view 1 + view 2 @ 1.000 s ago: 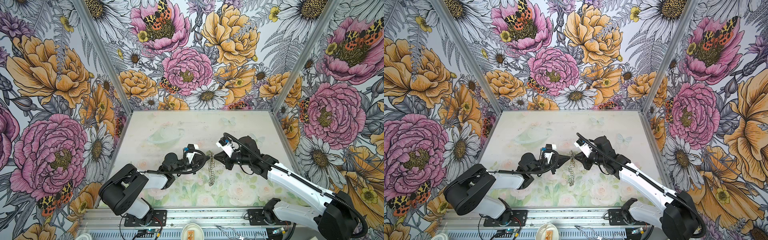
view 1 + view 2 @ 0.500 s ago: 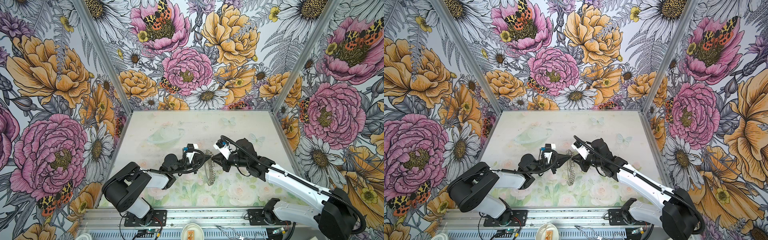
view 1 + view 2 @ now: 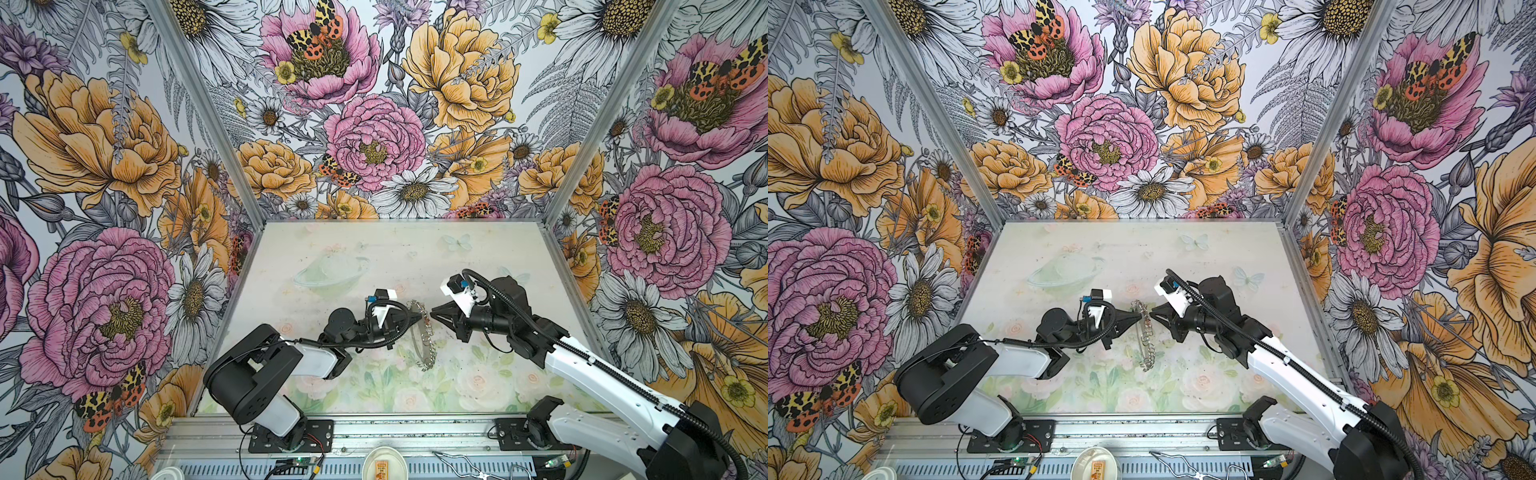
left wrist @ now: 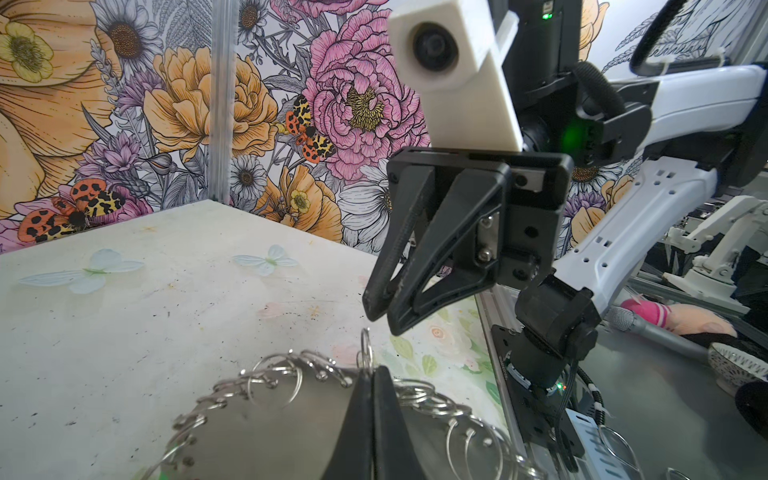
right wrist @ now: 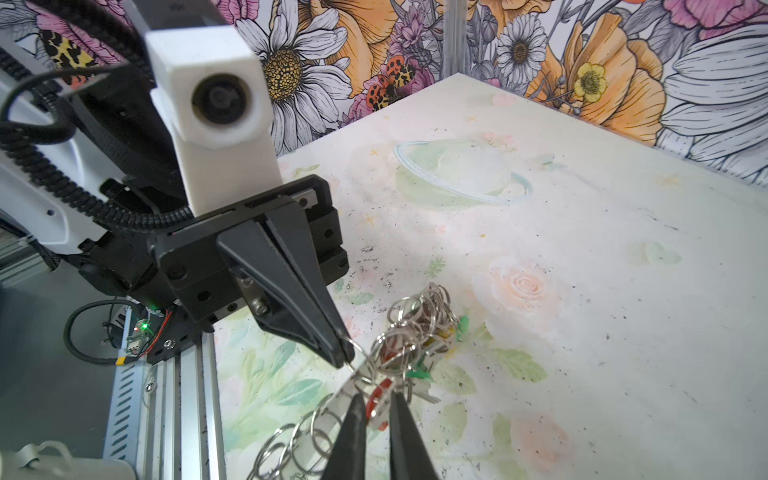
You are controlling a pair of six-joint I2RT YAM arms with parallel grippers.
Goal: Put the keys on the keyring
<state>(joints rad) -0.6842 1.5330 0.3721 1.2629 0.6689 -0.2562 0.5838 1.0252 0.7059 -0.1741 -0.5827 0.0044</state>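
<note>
1. Nearest us, mid-scene, the keyring (image 3: pixel 424 341) hangs upright over the counter (image 3: pixel 332 390), edge-on in both top views. Its lowest split rings dangle close to the surface; touching or not, I cannot tell.
2. The keys (image 5: pixel 417 375) show green, red and yellow heads, bunched among those split rings.
3. The left end effector (image 3: pixel 414 322) comes in from the left, fingers pressed together, pinching the keyring's top edge.
4. A touch farther right, the right end effector (image 3: pixel 433 311) points at the ring with fingers slightly parted, gripping nothing, just beside it.
5. Farthest away, a pale printed planet (image 3: pixel 330 270) marks the counter.
</note>
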